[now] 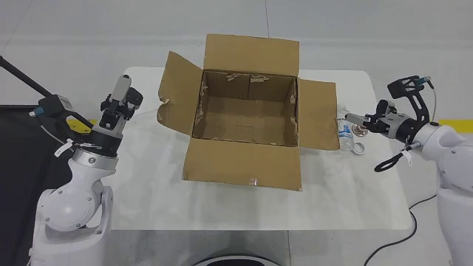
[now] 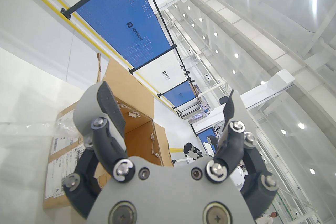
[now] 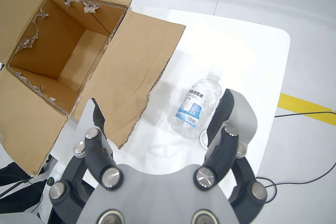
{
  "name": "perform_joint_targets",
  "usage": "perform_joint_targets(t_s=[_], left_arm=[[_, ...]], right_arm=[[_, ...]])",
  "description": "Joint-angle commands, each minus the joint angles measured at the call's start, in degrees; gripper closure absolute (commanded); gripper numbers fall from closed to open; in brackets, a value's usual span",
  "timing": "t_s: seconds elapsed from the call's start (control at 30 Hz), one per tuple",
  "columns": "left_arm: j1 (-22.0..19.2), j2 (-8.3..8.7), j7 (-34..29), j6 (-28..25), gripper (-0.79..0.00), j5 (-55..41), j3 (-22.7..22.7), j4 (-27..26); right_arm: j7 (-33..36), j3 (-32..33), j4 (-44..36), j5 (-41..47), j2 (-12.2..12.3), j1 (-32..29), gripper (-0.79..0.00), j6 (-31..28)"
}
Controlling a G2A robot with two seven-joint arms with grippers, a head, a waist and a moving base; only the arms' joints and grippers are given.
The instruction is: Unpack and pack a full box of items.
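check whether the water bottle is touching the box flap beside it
Apart. The right wrist view shows a strip of bare table between the water bottle and the edge of the box flap.

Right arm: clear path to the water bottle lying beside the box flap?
Probably yes. The right gripper is open and close to the bottle, which lies on the table apart from the box flap. Nothing stands between them.

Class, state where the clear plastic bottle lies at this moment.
In the top view the clear plastic bottle lies on its side on the table, on the robot's right, beyond the right flap of the cardboard box, near the right gripper.
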Motion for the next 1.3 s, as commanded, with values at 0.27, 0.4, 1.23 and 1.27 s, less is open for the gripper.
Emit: perform_joint_targets(t_s=[0.27, 0.4, 1.23, 1.27], left_arm=[[0.54, 0.16, 1.59, -0.01, -0.785, 0.95, -0.31, -0.74], [1.01, 0.26, 2.66, 0.45, -0.785, 1.21, -0.69, -1.06], [1.01, 0.26, 2.66, 0.45, -0.785, 1.21, -0.69, -1.06], [1.01, 0.26, 2.66, 0.45, -0.785, 1.21, -0.69, -1.06]], right_arm=[[-4.32, 0.94, -1.22, -3.98, 0.32, -1.81, -0.785, -0.88], [-5.88, 2.18, -1.68, -7.48, 0.68, -2.7, -0.785, -0.72], [-3.22, -16.77, 8.52, -27.62, -0.41, 4.27, -0.785, 13.06], [-3.26, -17.75, 9.25, -28.13, -0.59, 4.83, -0.785, 13.73]])
